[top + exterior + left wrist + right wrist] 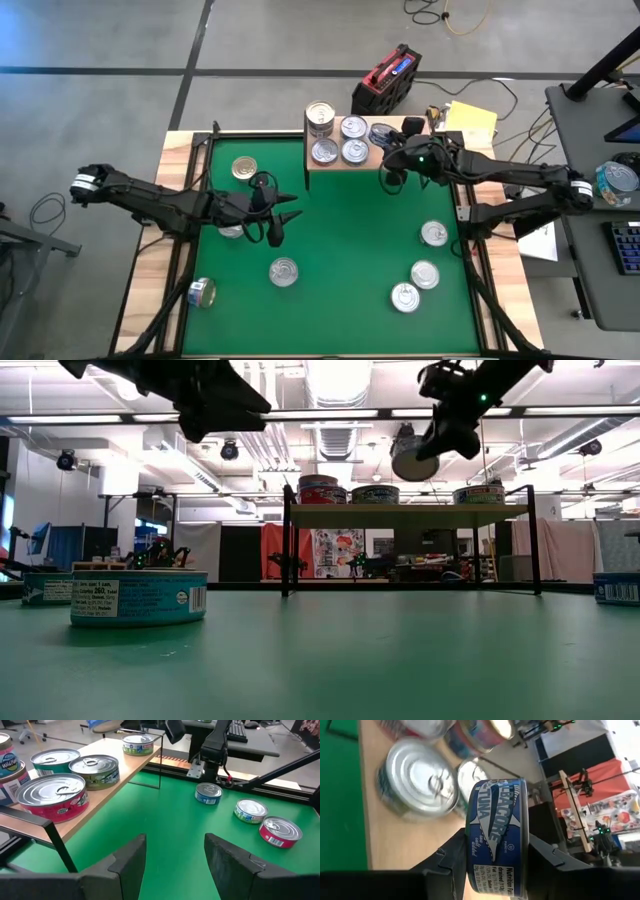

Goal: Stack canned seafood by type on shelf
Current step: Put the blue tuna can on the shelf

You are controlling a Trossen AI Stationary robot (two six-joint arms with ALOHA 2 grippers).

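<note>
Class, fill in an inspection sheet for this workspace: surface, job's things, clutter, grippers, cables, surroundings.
Surface: green mat with wooden border.
Job's things: several cans on the shelf, one a stack; seven loose on the mat, one on its side.
Clutter: nothing seen on the mat.
Grippers: right gripper holds a blue tuna can over the shelf; left gripper open, empty, above the mat.
Cables: loose cables on the floor.
Surroundings: red toolbox, desk with keyboard.

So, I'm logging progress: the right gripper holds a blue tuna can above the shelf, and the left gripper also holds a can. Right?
Not quite. The left gripper is open and empty, as the left wrist view shows. The right gripper does hold the blue tuna can above the shelf.
</note>
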